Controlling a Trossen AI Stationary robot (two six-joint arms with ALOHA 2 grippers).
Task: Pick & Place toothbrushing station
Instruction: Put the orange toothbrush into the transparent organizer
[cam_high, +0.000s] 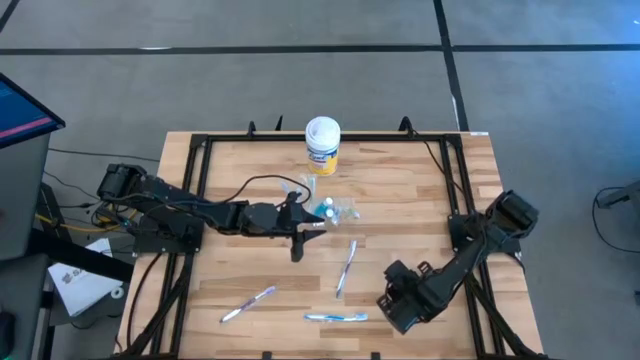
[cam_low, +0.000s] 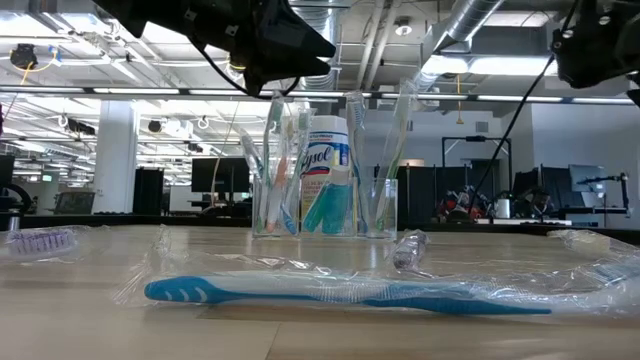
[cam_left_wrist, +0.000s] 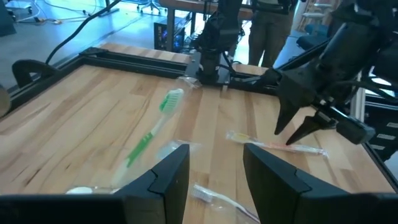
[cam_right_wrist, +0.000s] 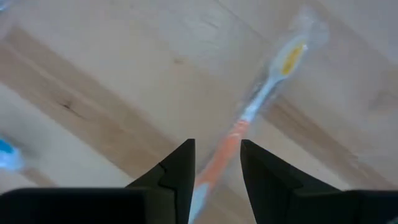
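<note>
left gripper (cam_high: 297, 243): parted, empty | right gripper (cam_right_wrist: 216, 168): parted astride orange toothbrush (cam_right_wrist: 261, 99)

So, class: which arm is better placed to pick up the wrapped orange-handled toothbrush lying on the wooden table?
Right. The right gripper hangs open directly above the wrapped orange-handled toothbrush, its fingers either side of the handle. The left gripper is by the clear plastic cup, farther off.

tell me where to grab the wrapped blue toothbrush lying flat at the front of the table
Grip the blue toothbrush in clear wrap at mid-handle, coming straight down with fingers across its width: it lies flat, long and slim. The right end effector is nearest.
</note>
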